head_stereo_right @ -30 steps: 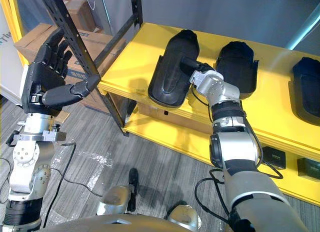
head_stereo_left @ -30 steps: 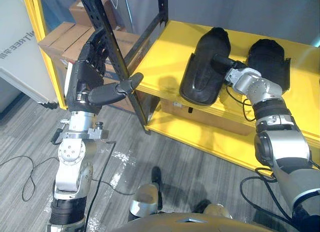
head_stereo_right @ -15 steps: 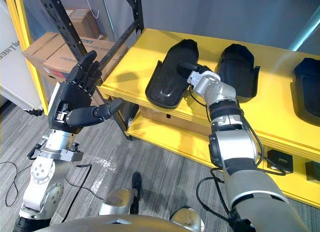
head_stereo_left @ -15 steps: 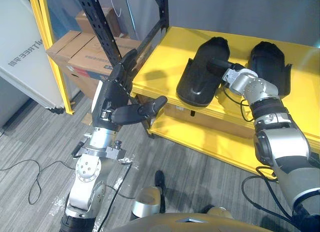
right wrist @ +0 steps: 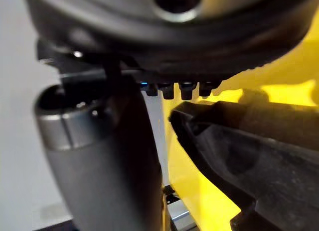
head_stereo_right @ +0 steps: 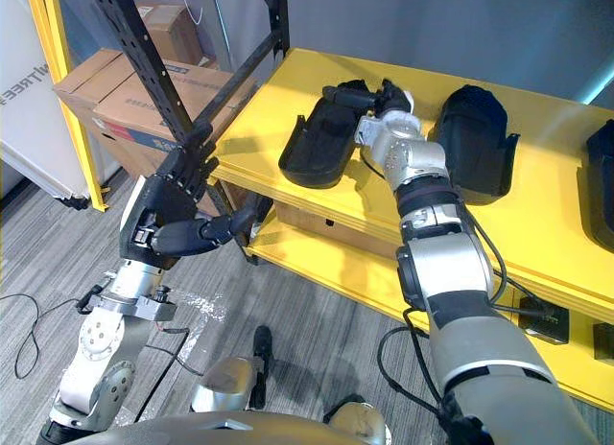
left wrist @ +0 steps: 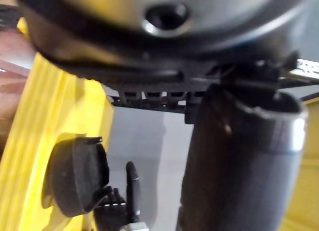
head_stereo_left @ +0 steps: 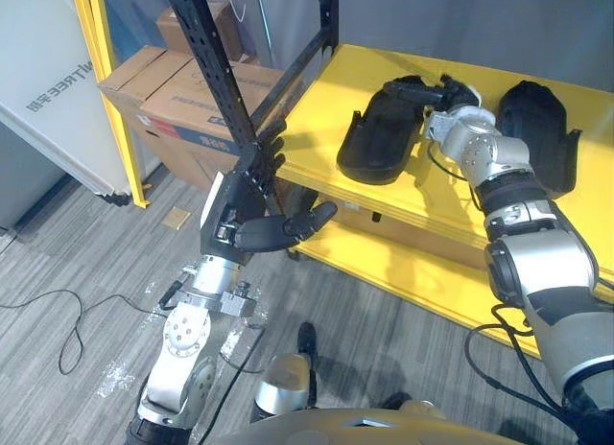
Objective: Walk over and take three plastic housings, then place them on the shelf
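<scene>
The black housing (head_stereo_left: 379,138) lay on the yellow shelf (head_stereo_left: 331,90), a little back from the front edge. A second before, it was tipped up at that edge with its hollow side facing out. Since then it had gone down flatter and farther in.

The right hand (head_stereo_right: 386,98) was at the far end of the housing, just clear of it. It had let go. A second housing (head_stereo_left: 539,128) lay just beside it on the same shelf. A third housing (head_stereo_right: 602,172) sat farther along, well apart from the first.

That made three on the shelf, so I think the job was nearly done. The hand likely just had to come away.

The left hand (head_stereo_left: 240,210) was spread wide, with its thumb sticking out, and held nothing. It had come past the black post (head_stereo_left: 216,71) and hung in the air near the shelf's front edge. The camera had moved too.

Below was a lower yellow board (head_stereo_left: 403,272). Cardboard boxes (head_stereo_left: 158,81) stood to the left, near a white panel (head_stereo_left: 38,90). The floor (head_stereo_left: 77,272) was grey, and so was the wall (head_stereo_left: 460,23) behind.
</scene>
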Controlling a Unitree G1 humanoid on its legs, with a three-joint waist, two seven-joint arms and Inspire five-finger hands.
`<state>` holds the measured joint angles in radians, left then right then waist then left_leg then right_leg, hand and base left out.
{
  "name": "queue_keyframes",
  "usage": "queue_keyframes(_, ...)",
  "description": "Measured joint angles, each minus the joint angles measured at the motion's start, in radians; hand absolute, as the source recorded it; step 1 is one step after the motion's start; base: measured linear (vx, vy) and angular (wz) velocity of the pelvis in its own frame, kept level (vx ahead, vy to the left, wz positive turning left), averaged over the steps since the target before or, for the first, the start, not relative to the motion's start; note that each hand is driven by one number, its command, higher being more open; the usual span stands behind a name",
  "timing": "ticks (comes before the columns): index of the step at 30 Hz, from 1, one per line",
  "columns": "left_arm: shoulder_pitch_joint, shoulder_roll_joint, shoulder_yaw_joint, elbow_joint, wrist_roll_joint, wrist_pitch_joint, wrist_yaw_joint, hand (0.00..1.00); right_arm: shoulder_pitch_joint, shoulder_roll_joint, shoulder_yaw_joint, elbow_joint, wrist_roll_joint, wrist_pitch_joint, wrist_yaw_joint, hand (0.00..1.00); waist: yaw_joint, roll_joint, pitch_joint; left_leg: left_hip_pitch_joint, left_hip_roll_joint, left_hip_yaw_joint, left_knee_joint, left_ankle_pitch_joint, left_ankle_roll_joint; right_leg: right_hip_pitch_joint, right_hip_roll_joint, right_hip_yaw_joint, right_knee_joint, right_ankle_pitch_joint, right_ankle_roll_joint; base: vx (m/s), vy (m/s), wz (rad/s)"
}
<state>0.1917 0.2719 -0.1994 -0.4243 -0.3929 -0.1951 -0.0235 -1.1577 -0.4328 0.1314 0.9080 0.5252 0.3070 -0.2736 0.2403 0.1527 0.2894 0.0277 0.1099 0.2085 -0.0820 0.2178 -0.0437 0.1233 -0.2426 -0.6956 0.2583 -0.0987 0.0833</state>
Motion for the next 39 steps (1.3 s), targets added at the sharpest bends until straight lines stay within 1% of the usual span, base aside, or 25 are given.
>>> queue_keyframes(2,0.017,0.002,-0.013,0.012,-0.003,0.000,-0.001,1.00,-0.026,-0.004,0.005,0.000,-0.066,-0.065,0.019,1.00,0.001,-0.001,0.000,0.000,0.002,0.001,0.000,0.000,-0.001,0.000,0.002,0.001,-0.001,-0.001,-0.002,0.00,-0.017,-0.01)
queue_keyframes(3,0.018,0.002,-0.024,0.027,-0.006,0.000,-0.003,1.00,-0.048,-0.008,0.025,-0.001,-0.145,-0.116,0.027,1.00,0.002,-0.002,0.000,0.000,0.004,0.001,0.000,0.000,-0.001,0.000,0.004,0.001,-0.002,-0.002,-0.003,0.00,0.000,0.00)
queue_keyframes(4,0.018,0.003,-0.030,0.034,-0.006,0.000,-0.003,1.00,-0.058,-0.013,0.040,-0.003,-0.189,-0.152,0.029,1.00,0.001,-0.003,0.001,0.000,0.004,0.001,0.000,0.000,-0.001,0.000,0.004,0.001,-0.002,-0.002,-0.003,0.00,0.000,0.00)
queue_keyframes(7,0.018,0.004,-0.044,0.040,-0.006,0.000,-0.010,1.00,-0.086,-0.036,0.067,-0.021,-0.299,-0.200,0.028,1.00,0.004,-0.006,0.000,0.000,0.003,0.003,0.000,0.000,-0.001,0.000,0.004,0.002,-0.005,-0.001,-0.004,0.00,0.000,0.00)
queue_keyframes(9,0.018,0.018,-0.050,0.046,-0.025,0.000,-0.011,1.00,-0.098,-0.048,0.087,-0.062,-0.455,-0.236,0.023,1.00,0.001,-0.010,-0.001,0.000,0.004,0.007,0.000,-0.001,-0.002,0.000,0.008,0.005,-0.015,0.002,-0.007,0.01,-0.014,-0.05)
queue_keyframes(11,0.018,0.027,-0.059,0.053,-0.038,-0.003,-0.011,1.00,-0.098,-0.072,0.134,-0.104,-0.541,-0.257,0.022,1.00,0.000,-0.017,-0.004,0.000,0.006,0.012,0.000,-0.002,-0.003,-0.001,0.010,0.010,-0.019,0.005,-0.004,0.01,-0.017,-0.07)
queue_keyframes(12,0.018,0.027,-0.062,0.058,-0.038,-0.003,-0.011,1.00,-0.098,-0.083,0.156,-0.136,-0.541,-0.257,0.022,1.00,-0.002,-0.023,-0.007,0.001,0.007,0.018,0.000,-0.004,-0.004,-0.001,0.012,0.012,-0.023,0.006,-0.004,0.01,-0.021,-0.07)
queue_keyframes(14,0.019,0.029,-0.061,0.065,-0.038,-0.006,-0.009,1.00,-0.098,-0.084,0.158,-0.195,-0.539,-0.257,0.030,1.00,-0.005,-0.029,-0.010,0.003,0.011,0.027,-0.001,-0.009,-0.009,0.000,0.019,0.019,-0.036,0.012,-0.009,0.02,-0.027,-0.11)
queue_keyframes(15,0.019,0.033,-0.061,0.065,-0.038,-0.008,-0.008,1.00,-0.093,-0.086,0.159,-0.234,-0.538,-0.257,0.035,1.00,-0.009,-0.030,-0.011,0.004,0.013,0.033,-0.001,-0.010,-0.008,-0.001,0.021,0.022,-0.041,0.018,-0.003,0.02,-0.024,-0.13)
queue_keyframes(17,0.026,0.040,-0.057,0.065,-0.037,-0.024,-0.006,1.00,-0.054,-0.098,0.158,-0.353,-0.501,-0.256,0.065,1.00,-0.023,-0.035,-0.013,0.011,0.014,0.043,-0.001,-0.014,-0.008,0.000,0.025,0.030,-0.056,0.027,0.000,0.02,-0.018,-0.17)
queue_keyframes(18,0.039,0.041,-0.049,0.064,-0.036,-0.033,-0.005,1.00,0.011,-0.114,0.150,-0.462,-0.480,-0.257,0.091,1.00,-0.026,-0.043,-0.021,0.019,0.017,0.062,-0.001,-0.021,-0.010,0.002,0.029,0.044,-0.069,0.033,0.001,0.04,-0.025,-0.30)
queue_keyframes(19,0.055,0.041,-0.033,0.063,-0.036,-0.046,-0.003,1.00,0.110,-0.124,0.118,-0.588,-0.479,-0.259,0.112,1.00,-0.038,-0.058,-0.036,0.019,0.020,0.072,-0.001,-0.025,-0.009,0.001,0.035,0.053,-0.085,0.040,0.003,0.06,-0.027,-0.32)
queue_keyframes(21,0.066,0.041,0.005,0.063,-0.035,-0.047,0.007,1.00,0.286,-0.123,0.050,-0.762,-0.478,-0.259,0.140,1.00,-0.059,-0.078,-0.052,0.024,0.021,0.092,-0.001,-0.031,-0.010,0.001,0.040,0.069,-0.104,0.051,0.003,0.07,-0.019,-0.31)
queue_keyframes(22,0.071,0.039,0.032,0.063,-0.028,-0.047,0.022,1.00,0.410,-0.123,0.007,-0.856,-0.467,-0.254,0.161,1.00,-0.071,-0.082,-0.054,0.037,0.021,0.115,-0.001,-0.038,-0.011,0.002,0.041,0.090,-0.111,0.058,0.004,0.05,0.000,-0.41)
queue_keyframes(23,0.077,0.038,0.045,0.062,-0.028,-0.047,0.030,1.00,0.470,-0.121,-0.014,-0.894,-0.463,-0.252,0.171,1.00,-0.079,-0.082,-0.059,0.040,0.020,0.125,-0.002,-0.041,-0.011,0.002,0.042,0.098,-0.118,0.062,0.004,0.04,0.010,-0.50)
queue_keyframes(24,0.087,0.031,0.069,0.061,-0.028,-0.048,0.044,1.00,0.587,-0.120,-0.055,-0.955,-0.467,-0.248,0.190,1.00,-0.095,-0.082,-0.069,0.042,0.021,0.144,-0.002,-0.046,-0.010,0.002,0.046,0.117,-0.135,0.075,0.006,0.04,0.006,-0.52)
queue_keyframes(25,0.095,0.017,0.094,0.061,-0.025,-0.048,0.058,1.00,0.679,-0.118,-0.085,-0.980,-0.484,-0.245,0.202,1.00,-0.113,-0.081,-0.071,0.051,0.022,0.169,-0.003,-0.052,-0.011,0.004,0.055,0.133,-0.154,0.089,0.004,0.03,0.008,-0.54)
queue_keyframes(26,0.095,0.012,0.101,0.061,-0.023,-0.048,0.068,1.00,0.720,-0.117,-0.100,-0.990,-0.500,-0.243,0.205,1.00,-0.120,-0.081,-0.073,0.053,0.022,0.180,-0.003,-0.055,-0.012,0.002,0.057,0.143,-0.164,0.097,0.004,0.01,0.025,-0.56)
queue_keyframes(27,0.095,0.002,0.113,0.060,-0.016,-0.048,0.082,1.00,0.787,-0.111,-0.129,-1.001,-0.530,-0.243,0.209,1.00,-0.139,-0.080,-0.075,0.055,0.026,0.201,-0.005,-0.060,-0.014,0.002,0.069,0.158,-0.190,0.112,0.002,-0.01,0.023,-0.43)
queue_keyframes(30,0.097,-0.014,0.118,0.060,0.014,-0.047,0.090,1.00,0.912,-0.090,-0.186,-1.017,-0.540,-0.248,0.212,1.00,-0.170,-0.081,-0.093,0.055,0.040,0.248,-0.006,-0.074,-0.020,0.002,0.092,0.186,-0.261,0.149,-0.003,0.01,0.000,-0.48)
queue_keyframes(31,0.097,-0.022,0.118,0.060,0.017,-0.047,0.090,1.00,0.935,-0.080,-0.196,-1.026,-0.538,-0.250,0.213,1.00,-0.172,-0.082,-0.097,0.056,0.040,0.253,-0.005,-0.074,-0.020,0.003,0.096,0.190,-0.271,0.155,-0.002,0.05,-0.028,-0.36)
queue_keyframes(32,0.099,-0.040,0.118,0.060,0.031,-0.047,0.090,1.00,0.989,-0.052,-0.212,-1.054,-0.529,-0.272,0.217,1.00,-0.185,-0.084,-0.104,0.057,0.043,0.259,-0.003,-0.074,-0.020,0.006,0.106,0.197,-0.291,0.171,-0.004,0.05,-0.014,-0.21)
queue_keyframes(33,0.101,-0.045,0.118,0.060,0.038,-0.047,0.091,1.00,1.006,-0.042,-0.212,-1.064,-0.527,-0.282,0.219,1.00,-0.191,-0.085,-0.108,0.057,0.045,0.262,-0.003,-0.074,-0.020,0.006,0.107,0.199,-0.297,0.174,-0.005,0.08,-0.018,-0.20)
queue_keyframes(37,0.134,-0.079,0.117,0.061,0.045,-0.040,0.070,1.00,1.105,0.024,-0.208,-1.115,-0.499,-0.371,0.224,1.00,-0.194,-0.082,-0.138,0.067,0.054,0.280,-0.002,-0.079,-0.029,0.008,0.118,0.210,-0.301,0.176,-0.008,0.07,-0.014,-0.09)
queue_keyframes(39,0.136,-0.078,0.118,0.061,0.045,-0.026,0.065,1.00,1.109,0.042,-0.205,-1.116,-0.497,-0.385,0.227,1.00,-0.194,-0.085,-0.149,0.066,0.055,0.281,-0.002,-0.080,-0.031,0.010,0.121,0.210,-0.308,0.176,-0.008,0.07,-0.002,-0.01)
